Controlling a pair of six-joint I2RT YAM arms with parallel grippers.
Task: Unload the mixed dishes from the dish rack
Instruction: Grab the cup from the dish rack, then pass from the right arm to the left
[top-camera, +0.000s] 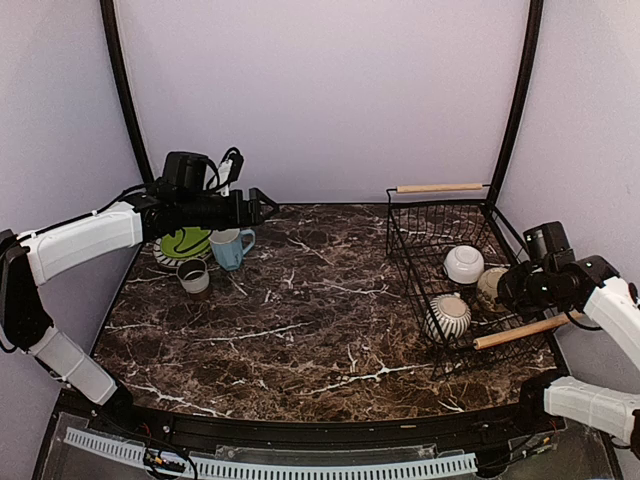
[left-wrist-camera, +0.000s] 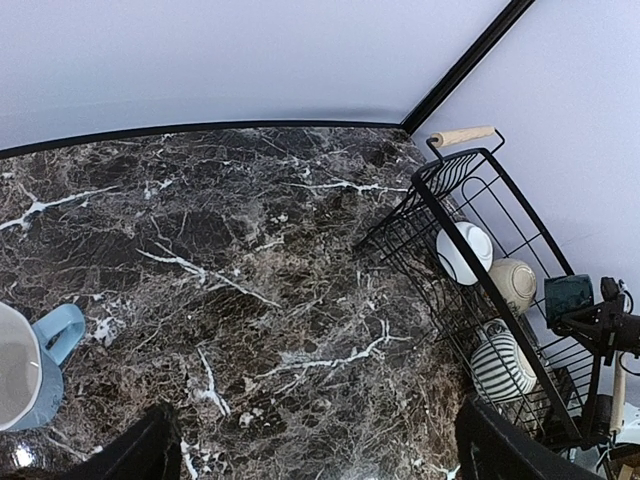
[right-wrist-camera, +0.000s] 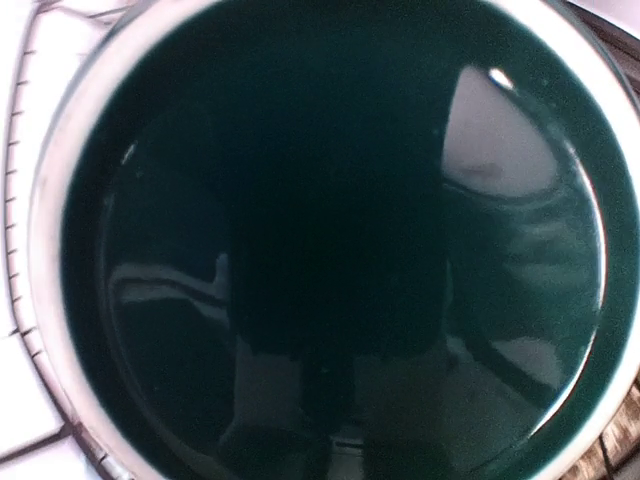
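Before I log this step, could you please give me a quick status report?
Left hand open above table. Right hand at dark green mug in dish rack, grip unconfirmed. No obstruction seen.

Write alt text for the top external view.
Right arm's fingers reach into a black wire dish rack holding a white bowl and striped grey bowl. Left arm's open fingers hang near a lime-green plate, light blue mug, small grey cup.

Your rack (top-camera: 440, 215) holds white bowl (top-camera: 464, 263) and striped bowl (top-camera: 448, 316) (green mug (left-wrist-camera: 567, 297) at its edge); plate (top-camera: 185, 243), blue mug (top-camera: 230, 248), cup (top-camera: 194, 276) far left.
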